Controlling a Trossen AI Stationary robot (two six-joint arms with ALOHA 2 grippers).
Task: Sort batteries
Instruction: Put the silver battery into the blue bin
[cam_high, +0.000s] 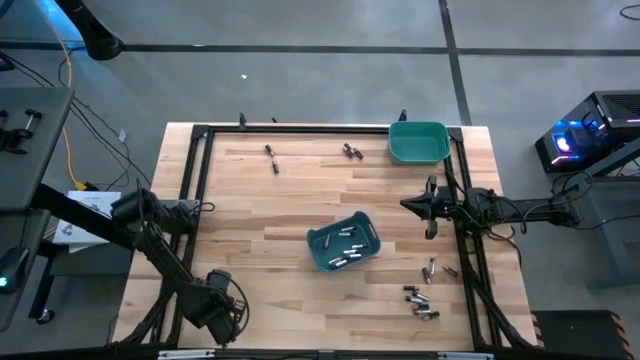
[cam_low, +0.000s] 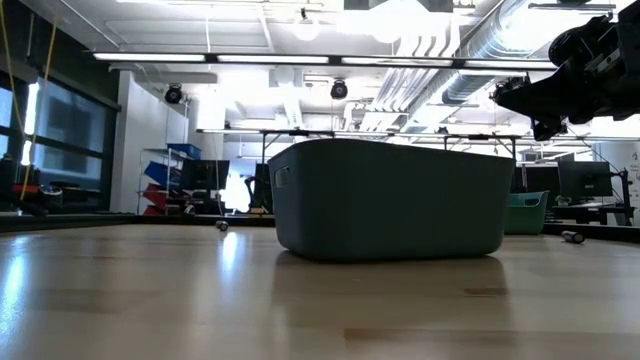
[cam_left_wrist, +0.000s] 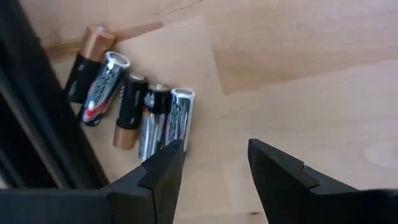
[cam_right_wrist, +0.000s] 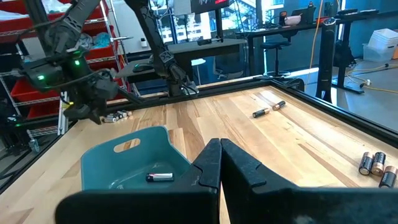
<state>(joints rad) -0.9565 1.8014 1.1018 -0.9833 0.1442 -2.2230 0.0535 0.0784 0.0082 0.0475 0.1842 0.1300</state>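
The tabletop (cam_high: 280, 215) is pale wood planks inside a black metal frame (cam_high: 195, 180), standing on a grey floor with cables and equipment at both sides. Across the table, the low view shows a bright workshop with ceiling lights, ducts and shelving. A teal bin (cam_high: 344, 243) sits near the middle of the tabletop with several batteries in it; a second teal bin (cam_high: 418, 142) stands at the far right corner. Loose batteries lie near the far edge (cam_high: 273, 158), beside the far bin (cam_high: 351, 152), and in a scatter by the near right corner (cam_high: 420, 300). The left gripper (cam_left_wrist: 214, 165) is at the near left corner, its fingers apart with nothing between them, just beside a row of five batteries (cam_left_wrist: 134, 109) against the frame. The right gripper (cam_right_wrist: 219, 163) hangs above the right edge, its fingers pressed together and empty. The middle bin hides only the middle of the table's far part in the low view.
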